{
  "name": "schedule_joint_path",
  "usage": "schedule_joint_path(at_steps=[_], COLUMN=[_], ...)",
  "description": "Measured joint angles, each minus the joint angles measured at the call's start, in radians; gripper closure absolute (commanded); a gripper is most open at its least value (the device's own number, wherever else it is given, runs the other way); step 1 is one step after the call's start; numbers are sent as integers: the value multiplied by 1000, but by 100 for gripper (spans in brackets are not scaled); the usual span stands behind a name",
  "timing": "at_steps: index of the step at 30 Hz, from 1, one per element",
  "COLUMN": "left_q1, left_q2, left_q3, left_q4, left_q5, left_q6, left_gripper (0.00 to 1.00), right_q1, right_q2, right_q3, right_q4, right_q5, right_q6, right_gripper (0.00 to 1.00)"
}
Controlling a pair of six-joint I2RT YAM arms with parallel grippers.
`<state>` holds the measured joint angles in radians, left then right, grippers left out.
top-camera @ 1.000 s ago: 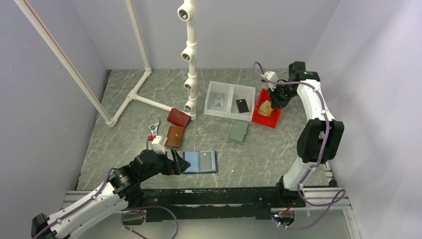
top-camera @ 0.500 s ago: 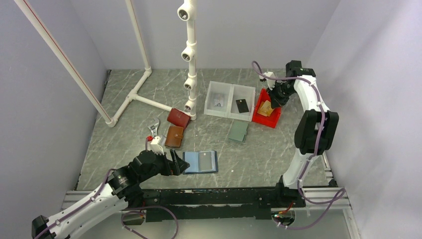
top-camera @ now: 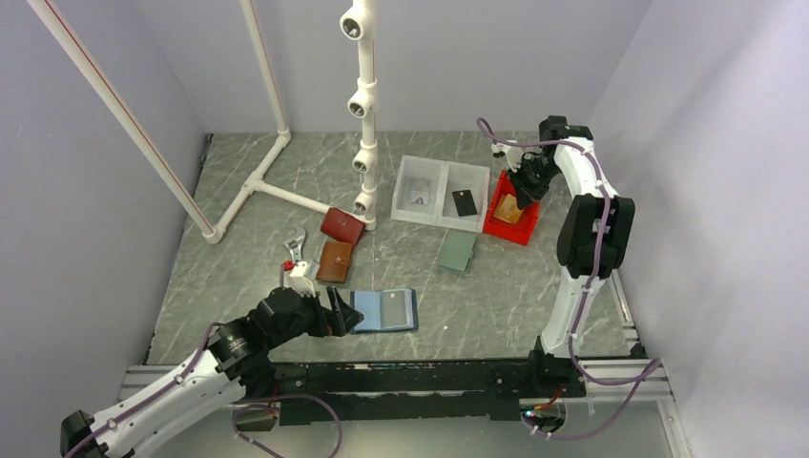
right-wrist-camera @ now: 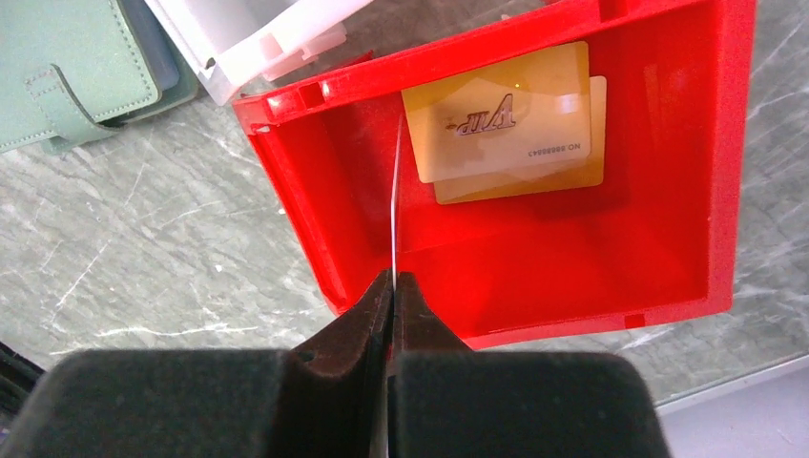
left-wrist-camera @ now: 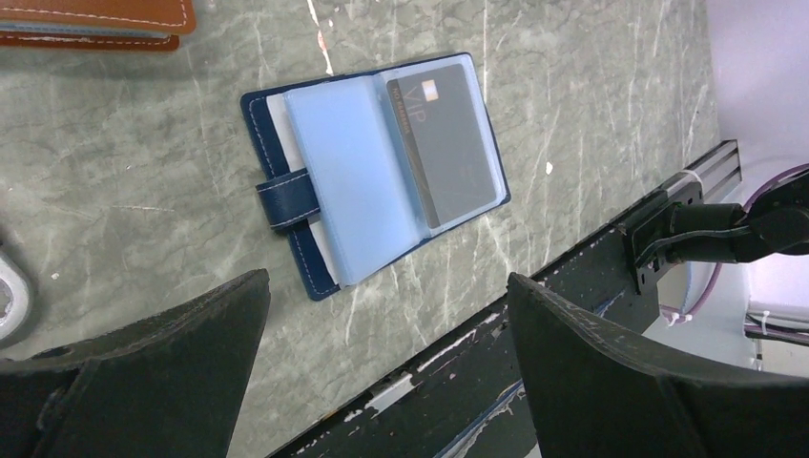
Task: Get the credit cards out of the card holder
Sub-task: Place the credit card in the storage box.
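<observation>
I work on a grey marbled table (top-camera: 238, 286), boxed by plain pale lavender walls (top-camera: 458, 57). A white PVC pipe frame (top-camera: 363, 95) stands at its back, a black rail (top-camera: 429, 377) along the near edge.

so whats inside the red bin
Two gold cards lie flat in the red bin, the top one covering most of the lower. The right pincer holds a third card edge-on over it; its face is unseen.

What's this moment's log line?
right gripper: shut on thin edge-on card over red plastic bin | bin: two orange-tan cards | left gripper: open near open navy card holder | holder: black card in pocket
</observation>
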<state>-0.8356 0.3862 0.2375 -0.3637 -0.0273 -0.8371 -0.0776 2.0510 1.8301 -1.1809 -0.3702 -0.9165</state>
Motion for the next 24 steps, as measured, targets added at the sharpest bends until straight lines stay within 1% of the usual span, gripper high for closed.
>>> schedule_joint_path(at_steps=[3,6,12,18,21,24], left_q1=[0,0,0,0,0,1], left_q2=[22,57,132,209,245,283], left_q3=[2,12,49,108,125,126], left_q4=[0,5,27,31,71,125], left_q5=[-3,-5,-5,-20,-18,-5], left_q6=[0,1,3,13,26,42], left_gripper=[1,1,1,1,1,1], right_q1=[2,3,8,11,11,11], right_q2=[13,40,90,98,88,45], right_q3=[7,27,39,62,79,69], right_q4=[-11,-27,-20,78,121,142], right_q5=[3,7,71,183,188,159], right_q6=[0,-1,27,100,126,144], right_gripper=[100,95,73,71,69,67])
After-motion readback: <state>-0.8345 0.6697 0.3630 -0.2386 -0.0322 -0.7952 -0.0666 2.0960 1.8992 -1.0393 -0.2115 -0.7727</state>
